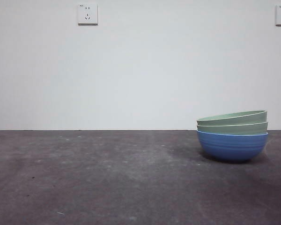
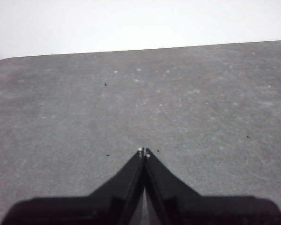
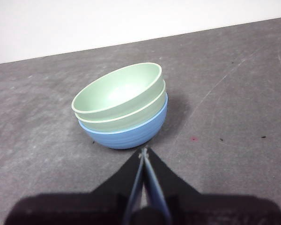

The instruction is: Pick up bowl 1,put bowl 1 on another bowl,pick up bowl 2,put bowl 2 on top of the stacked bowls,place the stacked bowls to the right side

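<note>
— Toward the right edge of the bench (image 1: 84, 178), what stands there?
— the stacked bowls (image 1: 232, 136): a round blue ribbed bowl (image 1: 232, 146) as base, two pale green bowls nested above, the top one tilted.
— And the surface?
— Grey, matte, speckled.
— The claws?
— The right gripper (image 3: 144, 151) is pressed closed, empty, just short of the stack. The left gripper (image 2: 144, 151) is closed too, over bare bench.

Perhaps a lab – bare white wall (image 1: 140, 70), sockets (image 1: 87, 14), grey table (image 1: 107, 178)
</note>
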